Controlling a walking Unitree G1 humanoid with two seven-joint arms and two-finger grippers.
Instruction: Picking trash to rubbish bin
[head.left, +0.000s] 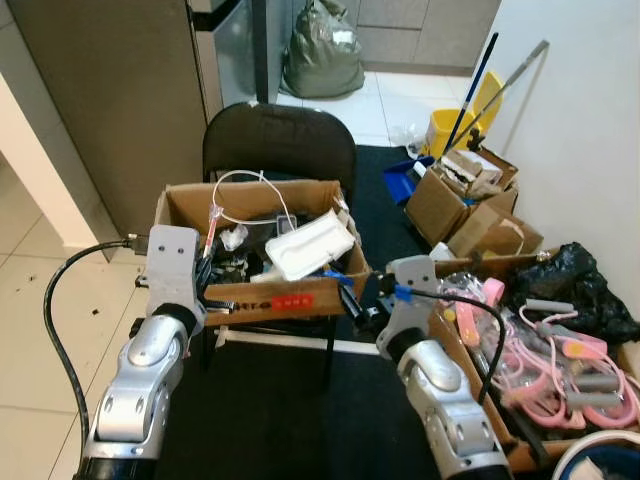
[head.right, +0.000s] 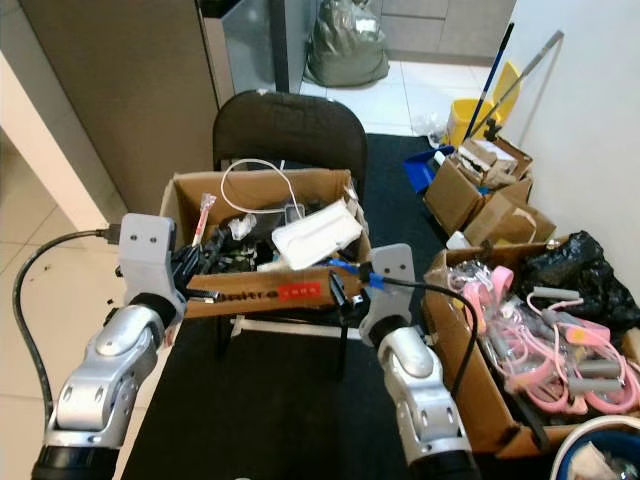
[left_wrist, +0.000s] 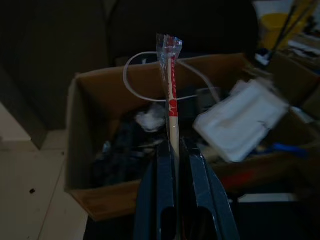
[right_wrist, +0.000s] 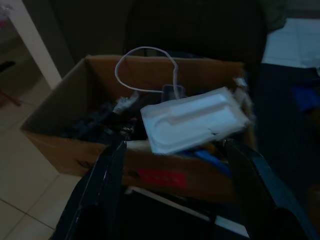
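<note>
Left wrist view shows left gripper (left_wrist: 173, 150) clenched on wrapped chopsticks (left_wrist: 171, 95) over the box (head.left: 180, 212); right gripper (right_wrist: 172, 192) spread wide near its front. Box on chair (head.left: 278, 138) holds 1 white tray (head.left: 308, 245), cable (head.left: 245, 180).

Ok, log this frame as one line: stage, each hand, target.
stage: carrying | left hand: shut on wrapped chopsticks, over cardboard box | right hand: open, at the box front | box sits on black chair

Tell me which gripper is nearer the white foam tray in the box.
Right. The right gripper is open at the box's front edge, just before the white foam tray. The left gripper is at the box's left front corner, shut on wrapped chopsticks.
</note>
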